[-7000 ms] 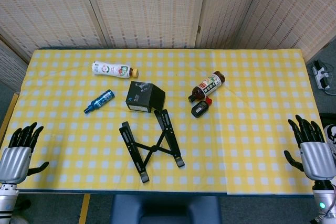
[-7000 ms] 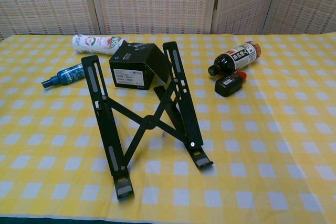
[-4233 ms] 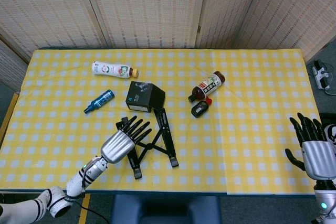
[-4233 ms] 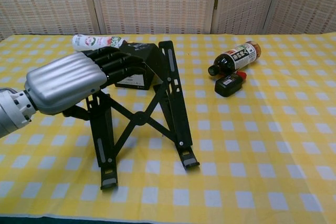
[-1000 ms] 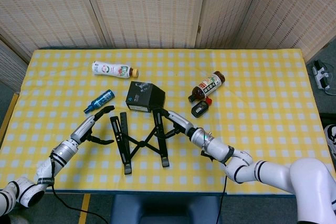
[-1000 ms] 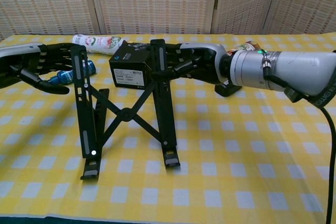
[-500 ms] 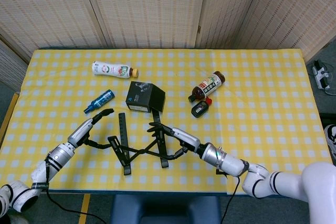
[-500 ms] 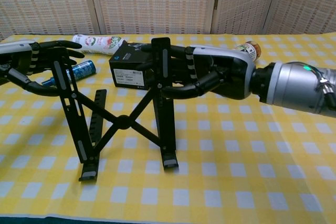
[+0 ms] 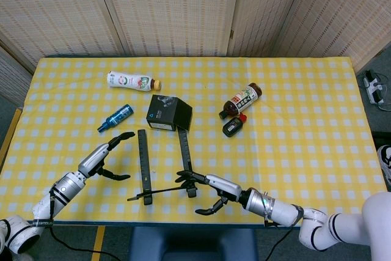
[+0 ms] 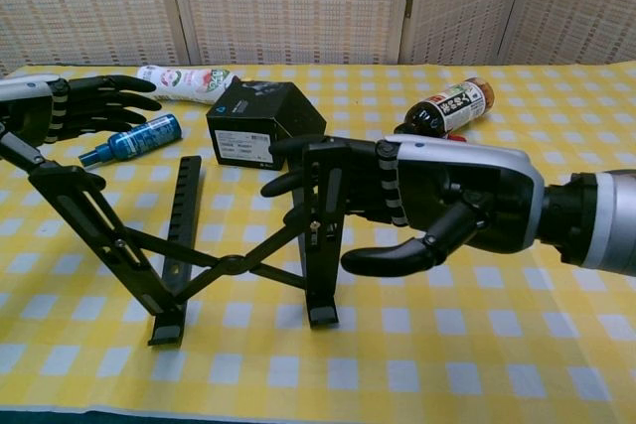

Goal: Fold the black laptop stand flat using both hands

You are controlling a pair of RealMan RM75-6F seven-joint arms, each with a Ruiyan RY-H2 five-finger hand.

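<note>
The black laptop stand (image 9: 145, 163) lies near the table's front edge, its two rails almost parallel and its thin cross arms low. In the chest view the stand (image 10: 318, 235) has its left bar leaning far out to the left and its right bar upright. My left hand (image 9: 101, 157) hovers left of the stand with fingers spread; in the chest view my left hand (image 10: 60, 106) sits just above the leaning bar's top, and contact is unclear. My right hand (image 9: 214, 191) is at the right rail's near end. In the chest view my right hand (image 10: 447, 196) has its fingers (image 10: 298, 146) behind the upright bar, thumb apart.
Just behind the stand sits a black box (image 9: 168, 113). A blue spray bottle (image 9: 116, 118) and a white bottle (image 9: 131, 80) lie back left. A brown bottle (image 9: 241, 100) and a small black device (image 9: 233, 126) lie back right.
The stand has sunk lower, its left bar tipping further out to the left. My right hand has come nearer the front edge and its thumb has left the bar. The left hand is now still.
</note>
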